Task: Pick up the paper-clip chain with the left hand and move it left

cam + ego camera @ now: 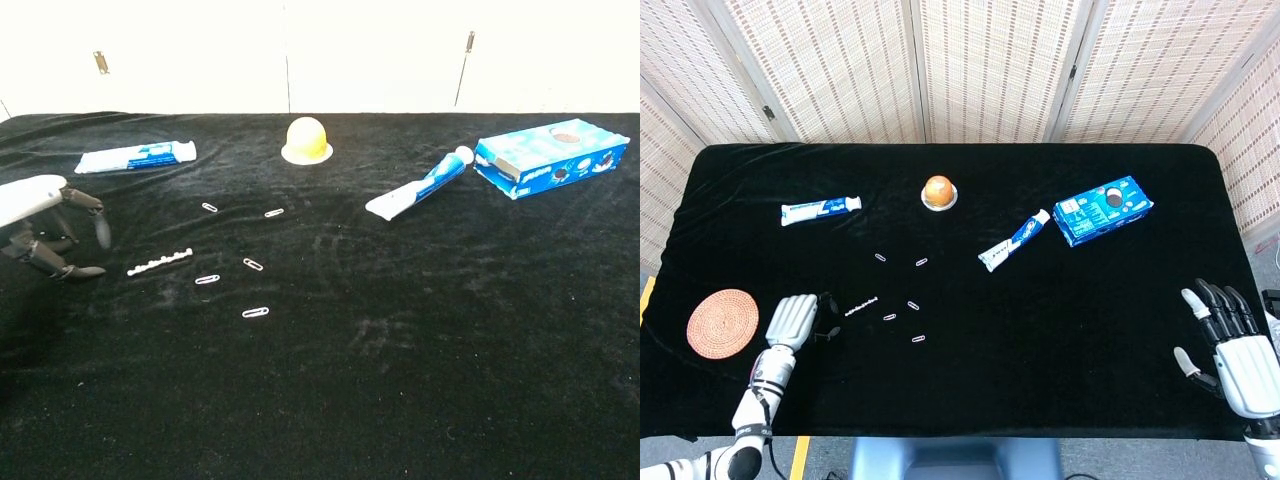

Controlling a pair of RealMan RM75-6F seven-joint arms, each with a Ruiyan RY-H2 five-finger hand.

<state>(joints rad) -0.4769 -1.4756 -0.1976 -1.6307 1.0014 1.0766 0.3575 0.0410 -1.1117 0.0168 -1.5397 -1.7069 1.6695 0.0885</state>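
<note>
The left hand (792, 320) hovers with fingers spread and curved downward, holding nothing. The paper-clip chain (861, 305) lies just off its fingertips at about 2 o'clock on the black table (1060, 330). Best lower squarely over its near end, avoiding the loose paper clips (902, 310) beyond

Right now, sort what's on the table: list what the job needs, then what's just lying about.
For the job:
paper-clip chain
left hand, open, just left of the chain, not touching it

Lying about:
loose paper clips
two toothpaste tubes
blue biscuit box
orange dome on a small dish
woven coaster
right hand, open and idle
</note>
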